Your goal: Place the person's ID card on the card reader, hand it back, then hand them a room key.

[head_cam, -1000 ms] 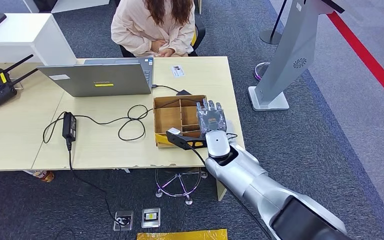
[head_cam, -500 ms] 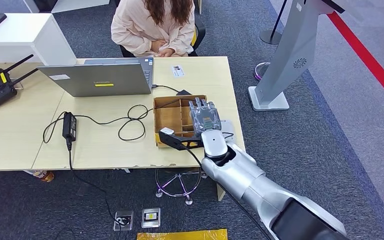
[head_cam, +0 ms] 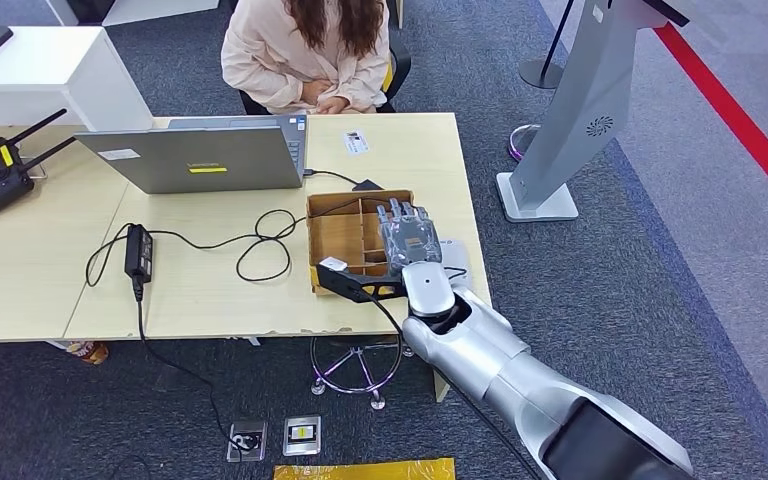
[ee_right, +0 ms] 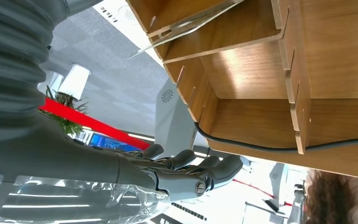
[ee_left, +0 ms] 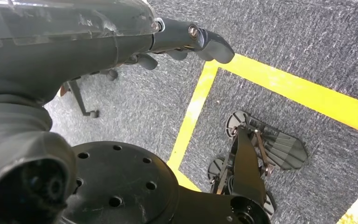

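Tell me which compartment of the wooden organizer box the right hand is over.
The right hand hovers over the compartments on the wooden organizer box's right side, next to the table edge; those toward the laptop stay uncovered.

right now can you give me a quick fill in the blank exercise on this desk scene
1. The right hand hovers over the wooden ____.
2. The small card lies on the table in front of the ____.
3. The laptop stands ____.
4. The black adapter lies on the ____.

Missing words: organizer box; person; open; table
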Robot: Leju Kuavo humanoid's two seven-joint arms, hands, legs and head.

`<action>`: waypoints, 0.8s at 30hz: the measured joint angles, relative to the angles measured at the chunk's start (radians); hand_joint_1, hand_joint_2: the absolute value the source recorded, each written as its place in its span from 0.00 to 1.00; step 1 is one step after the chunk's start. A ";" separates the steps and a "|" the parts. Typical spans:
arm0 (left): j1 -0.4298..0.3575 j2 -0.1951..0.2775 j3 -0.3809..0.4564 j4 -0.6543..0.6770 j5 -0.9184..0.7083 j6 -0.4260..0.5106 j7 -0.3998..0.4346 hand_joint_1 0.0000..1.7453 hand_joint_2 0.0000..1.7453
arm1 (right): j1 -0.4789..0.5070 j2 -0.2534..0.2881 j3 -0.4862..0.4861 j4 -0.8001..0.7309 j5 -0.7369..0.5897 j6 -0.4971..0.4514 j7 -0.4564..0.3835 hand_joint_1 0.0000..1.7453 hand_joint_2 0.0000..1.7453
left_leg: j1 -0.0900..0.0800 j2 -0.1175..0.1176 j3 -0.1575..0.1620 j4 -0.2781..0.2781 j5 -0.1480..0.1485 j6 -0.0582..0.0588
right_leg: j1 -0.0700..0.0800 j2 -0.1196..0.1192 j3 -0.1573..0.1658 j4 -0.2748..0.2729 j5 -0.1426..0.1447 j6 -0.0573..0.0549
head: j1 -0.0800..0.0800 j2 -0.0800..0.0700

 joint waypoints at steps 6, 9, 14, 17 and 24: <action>0.000 0.000 0.000 0.000 0.001 0.003 0.006 0.00 0.00 | 0.001 0.000 0.000 0.009 -0.002 -0.002 -0.002 0.00 1.00 | 0.000 0.000 0.000 0.000 0.000 0.000 | 0.000 0.000 0.000 0.000 0.000 0.000 | 0.000 0.000; 0.000 0.000 0.000 0.000 0.001 0.003 0.007 0.00 0.00 | 0.001 0.000 0.000 0.012 -0.002 -0.002 -0.002 0.00 1.00 | 0.000 0.000 0.000 0.000 0.000 0.000 | 0.000 0.000 0.000 0.000 0.000 0.000 | 0.000 0.000; 0.000 0.000 0.000 0.000 0.001 0.005 0.007 0.00 0.00 | 0.001 0.001 0.000 0.014 -0.002 -0.004 -0.009 1.00 1.00 | 0.000 0.000 0.000 0.000 0.000 0.000 | 0.000 0.000 0.000 0.000 0.000 0.000 | 0.000 0.000; 0.000 0.000 0.000 0.000 0.001 0.008 0.009 0.00 0.00 | 0.001 0.002 0.000 0.015 -0.002 -0.001 -0.016 1.00 1.00 | 0.000 0.000 0.000 0.000 0.000 0.000 | 0.000 0.000 0.000 0.000 0.000 0.000 | 0.000 0.000; 0.000 0.000 0.000 0.000 0.002 0.011 0.016 0.00 0.00 | 0.004 0.003 0.000 0.021 -0.009 0.004 -0.022 1.00 1.00 | 0.000 0.000 0.000 0.000 0.000 0.000 | 0.000 0.000 0.000 0.000 0.000 0.000 | 0.000 0.000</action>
